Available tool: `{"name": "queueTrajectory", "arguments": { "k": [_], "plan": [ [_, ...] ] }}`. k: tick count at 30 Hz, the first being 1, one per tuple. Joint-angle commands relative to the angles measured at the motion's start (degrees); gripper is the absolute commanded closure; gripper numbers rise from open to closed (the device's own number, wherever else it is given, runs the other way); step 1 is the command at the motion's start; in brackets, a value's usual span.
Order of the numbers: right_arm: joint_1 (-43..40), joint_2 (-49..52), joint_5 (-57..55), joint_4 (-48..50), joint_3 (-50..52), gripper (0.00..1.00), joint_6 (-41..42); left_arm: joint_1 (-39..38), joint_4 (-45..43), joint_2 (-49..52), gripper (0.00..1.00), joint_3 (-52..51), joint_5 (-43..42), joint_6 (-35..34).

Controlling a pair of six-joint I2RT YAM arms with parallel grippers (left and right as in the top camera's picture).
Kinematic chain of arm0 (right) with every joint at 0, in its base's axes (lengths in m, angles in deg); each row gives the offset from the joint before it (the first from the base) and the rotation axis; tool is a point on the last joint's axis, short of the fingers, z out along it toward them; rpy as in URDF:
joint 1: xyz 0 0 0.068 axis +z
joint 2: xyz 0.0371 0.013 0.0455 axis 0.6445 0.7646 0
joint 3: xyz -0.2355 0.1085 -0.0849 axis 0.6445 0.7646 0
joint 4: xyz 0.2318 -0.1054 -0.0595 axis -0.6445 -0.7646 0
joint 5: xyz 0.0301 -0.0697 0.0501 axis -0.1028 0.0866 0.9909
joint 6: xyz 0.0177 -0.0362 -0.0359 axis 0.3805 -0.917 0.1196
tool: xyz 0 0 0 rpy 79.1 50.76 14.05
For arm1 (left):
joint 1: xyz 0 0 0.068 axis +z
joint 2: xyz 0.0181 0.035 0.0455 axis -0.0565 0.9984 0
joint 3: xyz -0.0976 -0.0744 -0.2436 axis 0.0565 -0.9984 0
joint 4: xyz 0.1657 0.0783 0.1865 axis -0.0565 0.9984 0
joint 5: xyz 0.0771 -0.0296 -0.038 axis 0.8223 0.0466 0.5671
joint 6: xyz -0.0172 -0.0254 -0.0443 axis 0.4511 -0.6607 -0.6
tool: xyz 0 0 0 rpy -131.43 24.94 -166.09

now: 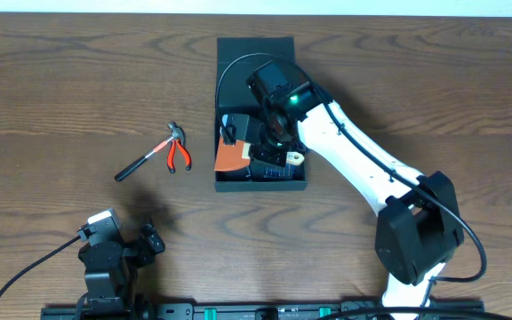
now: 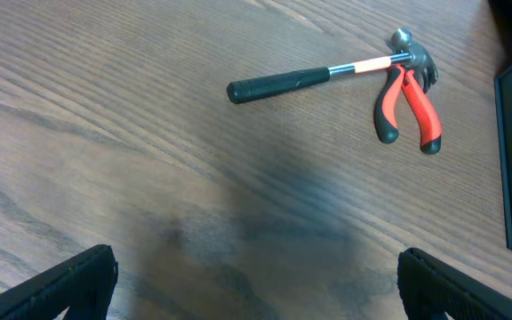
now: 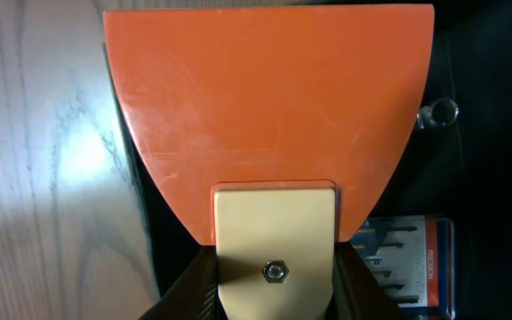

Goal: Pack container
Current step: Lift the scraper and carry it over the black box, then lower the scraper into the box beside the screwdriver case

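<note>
Left gripper [image 2: 256,271] low at near edge of table [image 1: 60,107] — fingers spread wide, holding nothing. Farther out: black-handled hammer [image 2: 327,76], head against red-handled pliers [image 2: 407,107], left of container. Container [image 1: 256,49] at far centre, lid flap open. Right gripper [image 3: 274,284] over its left side — clamped on orange scraper [image 3: 269,107] by cream handle.

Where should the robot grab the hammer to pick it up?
Grab the hammer by its black grip, coming straight down with the jaws across it. It lies flat on the table, and that end is free, while the head sits right by the red pliers.
</note>
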Motion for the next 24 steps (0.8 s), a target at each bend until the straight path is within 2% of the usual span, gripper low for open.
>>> {"name": "queueTrajectory", "arguments": {
  "k": [1, 17, 24],
  "plan": [
    [0.07, 1.99, -0.72, -0.96, -0.46, 0.85, -3.63, 0.28, 0.17, -0.37, 0.02, -0.92, -0.57, 0.96],
    [-0.26, 2.51, -3.02, 0.15, -0.44, 0.82, -6.78, 0.28, 0.17, -0.37, 0.01, -0.92, -0.57, 0.96],
    [-0.26, 2.51, 0.42, 0.76, -0.44, 0.81, -7.65, 0.28, 0.17, -0.37, 0.01, -0.92, -0.57, 0.96]
  ]
}}
